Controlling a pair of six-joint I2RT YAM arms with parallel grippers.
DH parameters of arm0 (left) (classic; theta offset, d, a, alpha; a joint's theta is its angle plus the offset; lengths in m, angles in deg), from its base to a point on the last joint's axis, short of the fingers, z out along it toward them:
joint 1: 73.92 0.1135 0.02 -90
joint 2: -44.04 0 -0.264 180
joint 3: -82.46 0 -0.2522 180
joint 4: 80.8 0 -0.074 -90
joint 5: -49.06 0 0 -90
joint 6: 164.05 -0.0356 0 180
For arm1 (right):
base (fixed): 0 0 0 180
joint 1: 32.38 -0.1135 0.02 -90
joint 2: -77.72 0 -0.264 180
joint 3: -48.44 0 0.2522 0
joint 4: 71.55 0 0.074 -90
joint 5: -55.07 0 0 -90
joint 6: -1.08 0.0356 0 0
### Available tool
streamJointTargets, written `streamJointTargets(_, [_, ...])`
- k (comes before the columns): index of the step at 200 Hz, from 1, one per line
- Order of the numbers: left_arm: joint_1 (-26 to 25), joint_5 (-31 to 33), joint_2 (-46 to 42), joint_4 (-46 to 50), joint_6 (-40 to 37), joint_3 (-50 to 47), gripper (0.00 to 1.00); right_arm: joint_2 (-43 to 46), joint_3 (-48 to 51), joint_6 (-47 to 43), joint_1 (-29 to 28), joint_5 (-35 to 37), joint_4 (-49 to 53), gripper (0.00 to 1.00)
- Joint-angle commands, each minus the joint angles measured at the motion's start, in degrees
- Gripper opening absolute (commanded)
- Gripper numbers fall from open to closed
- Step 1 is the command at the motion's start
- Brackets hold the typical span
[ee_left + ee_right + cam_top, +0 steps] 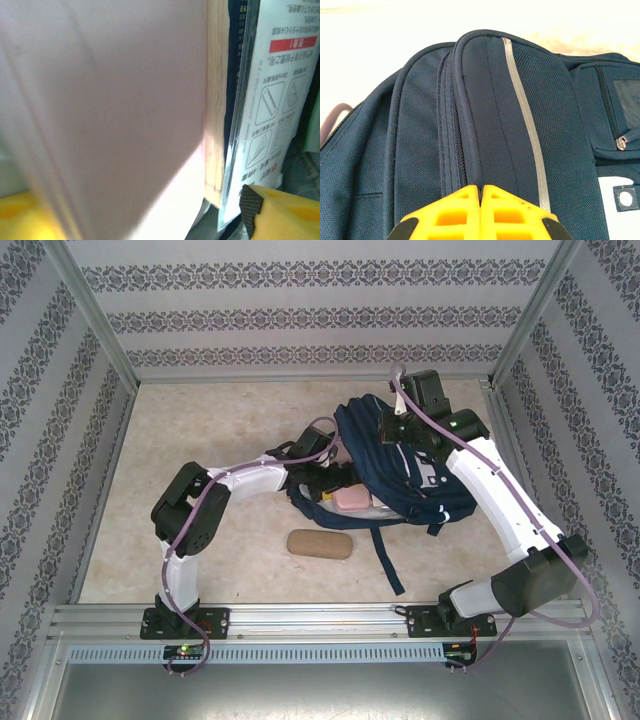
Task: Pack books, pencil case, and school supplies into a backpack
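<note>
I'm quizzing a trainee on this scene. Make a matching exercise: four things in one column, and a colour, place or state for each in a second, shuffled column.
Things:
1. backpack
2. tan pouch
3. left gripper
4. right gripper

Descriptions:
A. open, fingers wide apart
B. shut on the backpack's edge
C. navy blue
D. lying on the table, apart from the backpack

Pairs: 1-C, 2-D, 3-A, 4-B
</note>
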Motion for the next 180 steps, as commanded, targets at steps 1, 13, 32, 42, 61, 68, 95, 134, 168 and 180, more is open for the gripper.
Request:
streamJointTargets(1, [-0.6, 5.4, -5.9, 11.4, -8.2, 2.3, 0.90, 2.3, 1.1, 1.1, 0.9, 0.3, -2.6, 0.00])
streamJointTargets(13, [-0.7, 7.3, -8.2, 14.5, -10.6, 2.1, 0.90, 2.3, 2.0, 1.3, 1.0, 0.0, -3.2, 0.00])
streamJointTargets(32, [-0.6, 9.8, -11.8, 19.6, -14.7, 0.9, 0.90, 2.4, 3.5, 1.6, 1.1, -0.4, -4.2, 0.00])
streamJointTargets(42, [-0.7, 11.2, -13.6, 22.4, -17.1, 0.0, 0.88, 2.4, 3.9, 1.7, 1.1, -0.6, -4.6, 0.00])
streamJointTargets(61, [-0.7, 13.9, -16.7, 27.0, -21.8, -2.5, 0.84, 2.2, 4.4, 1.9, 1.1, -1.1, -5.1, 0.00])
streamJointTargets(68, [-0.8, 14.7, -17.8, 28.4, -23.2, -3.7, 0.83, 2.2, 4.6, 1.9, 1.1, -1.3, -5.3, 0.00])
streamJointTargets(95, [-1.7, 15.7, -21.4, 32.1, -28.1, -7.7, 0.77, 2.2, 5.3, 2.0, 1.1, -1.5, -5.9, 0.00])
streamJointTargets(134, [-7.0, 16.7, -24.8, 33.2, -33.9, -12.2, 0.82, 2.7, 6.6, 2.5, 1.1, -2.6, -6.7, 0.01])
streamJointTargets(168, [-9.6, 22.3, -21.5, 33.0, -34.6, -11.7, 0.85, 3.4, 7.7, 3.1, 1.1, -3.3, -6.9, 0.02])
streamJointTargets(180, [-10.5, 23.9, -19.8, 32.2, -34.6, -11.3, 0.85, 3.8, 8.1, 3.3, 1.0, -3.4, -6.9, 0.02])
